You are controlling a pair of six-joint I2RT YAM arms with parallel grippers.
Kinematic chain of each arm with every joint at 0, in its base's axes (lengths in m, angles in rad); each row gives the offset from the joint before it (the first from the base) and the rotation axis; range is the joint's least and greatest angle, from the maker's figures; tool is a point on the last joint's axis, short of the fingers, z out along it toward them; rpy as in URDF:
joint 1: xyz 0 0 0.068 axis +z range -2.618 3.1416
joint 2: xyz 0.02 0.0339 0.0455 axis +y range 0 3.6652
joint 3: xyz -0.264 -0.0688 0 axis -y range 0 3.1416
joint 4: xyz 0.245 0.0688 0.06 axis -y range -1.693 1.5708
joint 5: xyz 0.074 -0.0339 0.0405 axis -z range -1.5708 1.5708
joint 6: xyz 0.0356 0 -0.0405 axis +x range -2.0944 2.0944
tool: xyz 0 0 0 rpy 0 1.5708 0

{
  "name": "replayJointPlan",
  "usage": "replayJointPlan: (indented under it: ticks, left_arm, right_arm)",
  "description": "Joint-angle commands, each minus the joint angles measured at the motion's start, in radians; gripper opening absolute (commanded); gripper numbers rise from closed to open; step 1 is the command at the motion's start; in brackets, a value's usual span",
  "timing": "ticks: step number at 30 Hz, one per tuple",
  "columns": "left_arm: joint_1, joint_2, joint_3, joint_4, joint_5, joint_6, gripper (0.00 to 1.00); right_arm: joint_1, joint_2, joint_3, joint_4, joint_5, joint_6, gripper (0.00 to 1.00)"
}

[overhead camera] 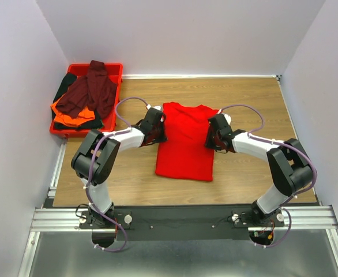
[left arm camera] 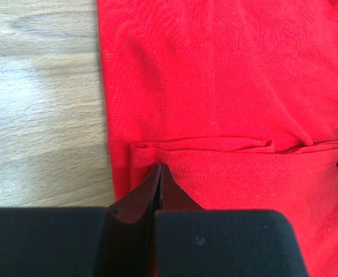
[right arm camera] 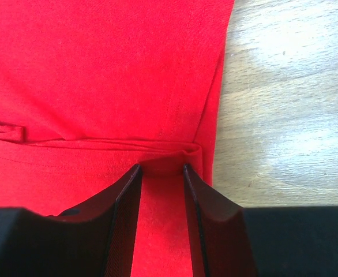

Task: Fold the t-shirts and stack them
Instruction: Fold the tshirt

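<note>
The bright red t-shirt (overhead camera: 183,144) lies flat on the wooden table, folded into a compact rectangle. My left gripper (overhead camera: 157,134) sits at its left edge. In the left wrist view (left arm camera: 160,167) its jaws are closed, pinching the red cloth (left arm camera: 215,86) just below a folded hem. My right gripper (overhead camera: 212,135) sits at the right edge. It is open (right arm camera: 160,167), and its fingers straddle the red cloth (right arm camera: 100,69) at the hem fold. The dark maroon t-shirt (overhead camera: 91,89), orange t-shirt (overhead camera: 71,112) and black t-shirt (overhead camera: 65,83) lie heaped at the back left.
The heap sits in a red plastic tray (overhead camera: 118,68) at the table's back left corner. White walls close in the left, back and right. Bare wood (overhead camera: 255,104) shows on both sides of the red shirt.
</note>
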Motion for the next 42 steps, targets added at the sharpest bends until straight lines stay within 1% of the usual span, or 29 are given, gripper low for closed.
replayJointPlan:
  ticks: [1,3,7,9,10,13,14,15,16,17,18,20,22,24,26,27,28,30,32,37,42]
  left_arm:
    - [-0.003,0.011,-0.016,-0.007,-0.010,0.001,0.04]
    - [-0.002,-0.007,-0.009,-0.018,-0.010,0.001,0.04]
    - [0.006,-0.056,0.017,-0.035,-0.010,0.011,0.08]
    - [0.010,-0.097,0.030,-0.052,-0.013,0.013,0.16]
    - [0.010,-0.111,0.032,-0.056,-0.013,0.015,0.19]
    - [0.012,-0.166,0.030,-0.088,-0.022,0.013,0.26]
    - [0.012,-0.182,0.026,-0.102,-0.025,0.011,0.27]
    - [0.012,-0.199,0.017,-0.116,-0.026,0.008,0.31]
    - [0.012,-0.238,-0.015,-0.122,-0.023,-0.007,0.37]
    - [0.012,-0.260,-0.037,-0.125,-0.016,-0.013,0.39]
    - [0.012,-0.283,-0.058,-0.131,-0.001,-0.022,0.44]
    - [0.009,-0.354,-0.136,-0.145,0.013,-0.048,0.46]
    - [0.006,-0.420,-0.213,-0.161,0.024,-0.064,0.46]
    - [0.003,-0.487,-0.262,-0.183,0.026,-0.084,0.54]
    - [0.001,-0.548,-0.327,-0.208,0.032,-0.102,0.59]
    - [0.000,-0.549,-0.345,-0.216,0.036,-0.110,0.59]
    - [0.000,-0.584,-0.379,-0.219,0.044,-0.114,0.59]
    - [-0.002,-0.622,-0.408,-0.219,0.072,-0.127,0.63]
    - [-0.005,-0.641,-0.440,-0.219,0.096,-0.127,0.63]
    - [-0.016,-0.651,-0.488,-0.201,0.132,-0.108,0.63]
    - [-0.077,-0.653,-0.513,-0.153,0.147,-0.136,0.60]
  right_arm:
    - [-0.017,0.007,-0.027,-0.029,-0.011,-0.020,0.43]
    - [-0.026,-0.011,-0.021,-0.029,-0.031,-0.026,0.43]
    - [-0.058,-0.069,-0.008,-0.042,-0.091,-0.040,0.46]
    - [-0.075,-0.108,0.003,-0.072,-0.102,-0.042,0.54]
    - [-0.081,-0.121,0.003,-0.082,-0.104,-0.040,0.54]
    - [-0.093,-0.175,0.012,-0.134,-0.102,-0.042,0.61]
    - [-0.093,-0.189,0.012,-0.148,-0.105,-0.042,0.61]
    - [-0.093,-0.213,0.009,-0.164,-0.113,-0.039,0.61]
    - [-0.093,-0.229,0.000,-0.187,-0.126,-0.036,0.61]
    - [-0.093,-0.243,-0.010,-0.196,-0.171,-0.032,0.61]
    - [-0.093,-0.256,-0.042,-0.204,-0.183,-0.025,0.61]
    - [-0.093,-0.316,-0.084,-0.222,-0.286,0.001,0.61]
    - [-0.093,-0.382,-0.156,-0.233,-0.339,0.023,0.60]
    - [-0.093,-0.424,-0.201,-0.251,-0.399,0.055,0.59]
    - [-0.093,-0.472,-0.247,-0.279,-0.430,0.076,0.58]
    - [-0.093,-0.488,-0.260,-0.279,-0.439,0.084,0.58]
    - [-0.092,-0.502,-0.286,-0.292,-0.449,0.090,0.58]
    - [-0.093,-0.532,-0.311,-0.299,-0.485,0.113,0.58]
    - [-0.090,-0.545,-0.340,-0.297,-0.514,0.135,0.57]
    - [-0.090,-0.536,-0.366,-0.296,-0.527,0.150,0.56]
    - [-0.090,-0.511,-0.386,-0.268,-0.556,0.176,0.55]
